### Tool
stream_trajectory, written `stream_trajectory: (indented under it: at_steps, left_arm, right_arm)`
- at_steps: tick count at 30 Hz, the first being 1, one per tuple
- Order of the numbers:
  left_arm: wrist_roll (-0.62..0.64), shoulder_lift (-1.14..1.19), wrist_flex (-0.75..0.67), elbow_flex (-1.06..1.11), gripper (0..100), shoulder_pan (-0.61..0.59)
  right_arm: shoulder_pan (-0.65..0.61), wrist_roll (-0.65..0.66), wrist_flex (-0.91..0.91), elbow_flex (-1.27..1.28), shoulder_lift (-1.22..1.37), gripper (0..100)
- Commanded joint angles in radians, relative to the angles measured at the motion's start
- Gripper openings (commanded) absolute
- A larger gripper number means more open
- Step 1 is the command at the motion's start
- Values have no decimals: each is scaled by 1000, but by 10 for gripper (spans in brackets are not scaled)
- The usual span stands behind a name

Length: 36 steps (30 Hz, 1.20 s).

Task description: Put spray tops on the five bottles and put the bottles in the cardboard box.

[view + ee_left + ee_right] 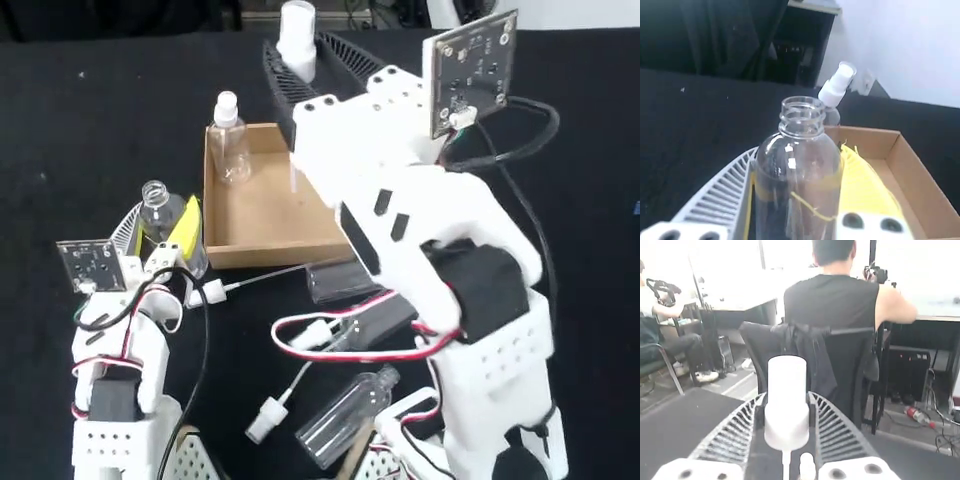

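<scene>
My left gripper (165, 225) is shut on an upright clear bottle (158, 205) with an open neck, just left of the cardboard box (262, 245). In the left wrist view the bottle (799, 170) stands between a grey finger and a yellow one. A capped bottle (229, 140) stands in the box's far left corner, and it rises behind the open neck as the capped bottle (836, 90). My right gripper (305, 60) is shut on a white spray top (297, 35), held high beyond the box. Black ribbed fingers (735, 435) flank the spray top (786, 410).
Loose on the black table near the front lie a clear bottle (348, 412), another bottle (338, 281) partly under the right arm, and spray tops with tubes (214, 292) (266, 417) (318, 331). Red and white cables loop near the right arm's base.
</scene>
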Motion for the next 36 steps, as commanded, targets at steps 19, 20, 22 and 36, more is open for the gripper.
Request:
stream_trajectory:
  at_steps: [19,20,22,36]
  left_arm:
    - [9,-12,-91,-4,30,111]
    - [2,-12,-124,-1,30,110]
    - [6,-12,-186,21,30,94]
    - [8,-11,-319,105,30,74]
  right_arm:
    - [-91,-9,-158,220,-170,11]
    - [-97,-9,-170,231,-170,11]
    - [-101,-9,-180,239,-171,11]
    - [-97,-9,-181,236,-165,11]
